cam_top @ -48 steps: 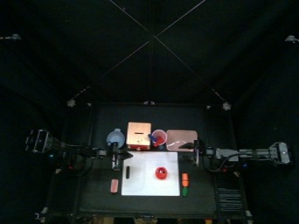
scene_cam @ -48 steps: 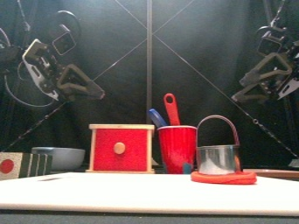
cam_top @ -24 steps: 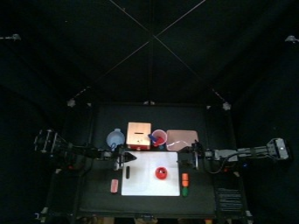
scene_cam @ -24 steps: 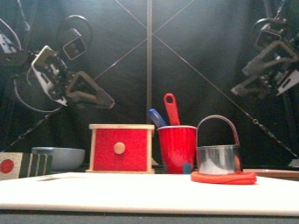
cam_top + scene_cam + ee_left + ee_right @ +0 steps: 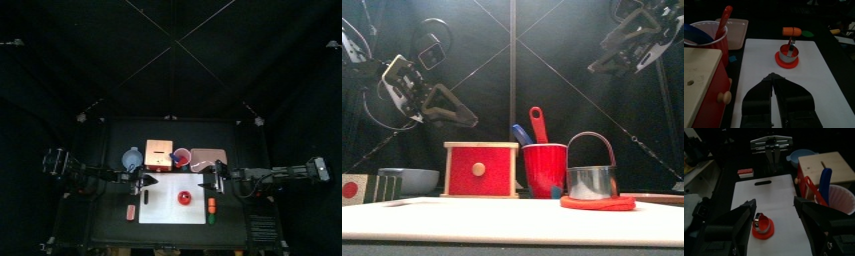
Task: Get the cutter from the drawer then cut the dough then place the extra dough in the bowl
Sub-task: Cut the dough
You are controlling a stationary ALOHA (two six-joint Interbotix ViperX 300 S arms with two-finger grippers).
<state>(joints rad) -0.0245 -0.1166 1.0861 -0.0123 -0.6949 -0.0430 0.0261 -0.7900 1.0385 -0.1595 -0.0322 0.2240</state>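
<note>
A round metal cutter (image 5: 591, 171) with a wire handle stands on the flat red dough (image 5: 597, 203), on the white cutting board (image 5: 160, 205). Both also show in the left wrist view, cutter (image 5: 787, 51) on dough (image 5: 787, 60). The wooden box (image 5: 481, 170) has its red drawer front closed. A blue-grey bowl (image 5: 132, 158) sits left of the box. My left gripper (image 5: 144, 180) hovers shut over the board's left edge, holding nothing. My right gripper (image 5: 774, 203) stands wide open, high above the board's right side, with the dough (image 5: 764, 229) below it.
A red cup (image 5: 544, 170) with a blue and a red knife stands right of the box, and the pink tray (image 5: 207, 158) lies behind right. An orange toy (image 5: 213, 207) rests just right of the board. A small red toy (image 5: 131, 211) lies left of the board.
The right gripper has risen and moved in toward the middle of the table. The left gripper has drifted slightly toward the board. Cutter and dough have not moved.
</note>
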